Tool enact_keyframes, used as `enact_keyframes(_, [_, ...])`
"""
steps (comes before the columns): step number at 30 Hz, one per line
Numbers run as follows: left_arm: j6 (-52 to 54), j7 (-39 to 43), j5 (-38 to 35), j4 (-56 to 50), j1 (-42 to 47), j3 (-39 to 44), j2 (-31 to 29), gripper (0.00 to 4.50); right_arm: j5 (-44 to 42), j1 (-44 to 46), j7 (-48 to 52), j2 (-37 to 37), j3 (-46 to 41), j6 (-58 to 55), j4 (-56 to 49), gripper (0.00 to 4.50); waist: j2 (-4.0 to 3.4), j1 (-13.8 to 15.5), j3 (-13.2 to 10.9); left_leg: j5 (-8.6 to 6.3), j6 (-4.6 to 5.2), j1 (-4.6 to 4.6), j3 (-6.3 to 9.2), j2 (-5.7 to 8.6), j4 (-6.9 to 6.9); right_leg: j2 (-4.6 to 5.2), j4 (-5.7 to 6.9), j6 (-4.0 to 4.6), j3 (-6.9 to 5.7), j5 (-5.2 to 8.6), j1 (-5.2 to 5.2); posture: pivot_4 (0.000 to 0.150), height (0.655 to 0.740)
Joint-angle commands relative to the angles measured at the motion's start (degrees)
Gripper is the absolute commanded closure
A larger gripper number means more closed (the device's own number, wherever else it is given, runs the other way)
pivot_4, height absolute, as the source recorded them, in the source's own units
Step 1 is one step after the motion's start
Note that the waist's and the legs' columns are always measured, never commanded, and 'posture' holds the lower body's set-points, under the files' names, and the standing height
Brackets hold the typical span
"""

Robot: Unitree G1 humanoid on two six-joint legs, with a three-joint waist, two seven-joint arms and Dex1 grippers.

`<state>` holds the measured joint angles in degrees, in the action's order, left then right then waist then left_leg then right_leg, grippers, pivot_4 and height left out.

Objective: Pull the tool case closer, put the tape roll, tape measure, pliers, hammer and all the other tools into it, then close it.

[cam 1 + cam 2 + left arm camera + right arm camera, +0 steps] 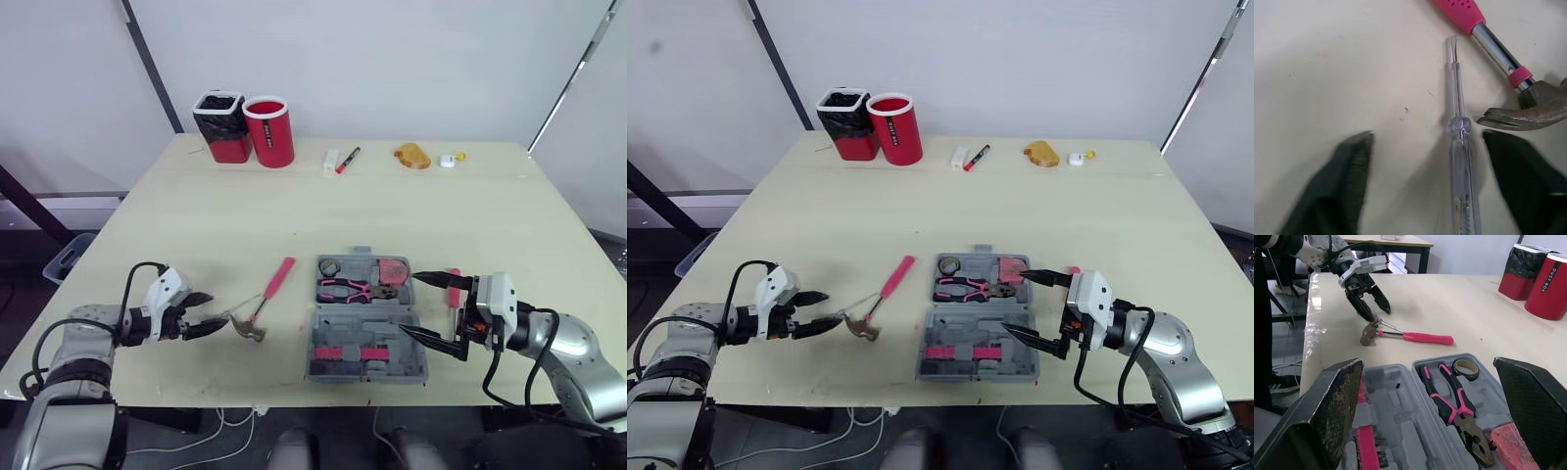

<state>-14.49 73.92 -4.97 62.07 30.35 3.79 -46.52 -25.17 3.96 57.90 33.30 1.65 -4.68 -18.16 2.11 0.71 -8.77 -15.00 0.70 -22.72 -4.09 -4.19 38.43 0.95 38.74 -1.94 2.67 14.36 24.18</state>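
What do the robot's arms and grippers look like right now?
Both arms are silver-grey metal, left arm and right arm, with black cables looping along them. Each wrist carries a white housing. The left gripper and right gripper each have two black tapered fingers with rough textured pads.

Both forearms point inward, the left gripper [217, 311] and right gripper [408, 304] each with fingers spread apart.

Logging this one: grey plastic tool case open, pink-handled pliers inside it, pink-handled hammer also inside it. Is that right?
No. The pink-handled hammer lies on the pale table, left of the open grey plastic tool case and near the left hand, as the left eye view shows. The pink-handled pliers are inside it.
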Motion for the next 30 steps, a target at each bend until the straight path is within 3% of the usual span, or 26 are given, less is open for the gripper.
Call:
enact_keyframes(1, [-0.79,1.06,0.55,0.55,0.11,-0.56,0.82,2.78,-0.26,0.71,-0.3,0.03,-0.75,0.79,-1.28,0.0,0.0,0.02,0.0,0.0,0.0,0.0,0.0,0.0,0.0,0.0,0.0,0.0,0.0,0.0,0.0,0.15,0.74])
enact_keyframes(2, [-0.98,1.19,0.66,0.41,0.07,-0.61,0.98,3.2,-0.24,0.72,-0.31,0.02,-0.74,0.81,-1.25,0.0,0.0,0.02,0.0,0.0,0.0,0.0,0.0,0.0,0.0,0.0,0.0,0.0,0.0,0.0,0.0,0.15,0.74])
enact_keyframes(17, [-1.12,1.32,0.87,0.7,0.07,-0.39,1.9,3.2,-1.63,1.05,1.7,-0.2,-0.27,0.61,-1.33,0.0,-0.01,0.07,0.01,0.0,0.0,0.0,0.01,0.0,0.0,0.0,0.01,0.0,0.0,0.0,0.0,0.15,0.74])
enact_keyframes(20, [-0.84,0.89,0.36,0.69,-0.43,0.24,1.78,3.95,-3.91,0.72,3.75,0.5,0.1,-1.01,-2.47,0.0,-0.01,0.05,0.01,0.0,0.0,0.0,0.01,0.0,0.0,0.0,0.01,0.0,0.0,0.0,0.0,0.15,0.74])
enact_keyframes(21, [-0.72,0.73,0.21,0.69,-0.51,0.44,1.75,4.41,-4.35,0.72,4.27,0.68,0.2,-1.39,-2.63,0.0,-0.01,0.05,0.01,0.0,0.0,0.0,0.0,0.0,0.0,0.0,0.01,0.0,0.0,0.0,0.0,0.15,0.74])
enact_keyframes(30, [-1.09,-0.22,-1.13,0.61,-0.61,2.5,-0.13,4.41,-6.34,1.5,6.01,0.52,0.68,-4.13,-3.14,0.0,-0.01,-0.07,0.01,0.0,0.0,0.01,0.01,0.0,0.0,-0.01,0.03,0.0,0.0,0.0,0.0,0.15,0.74])
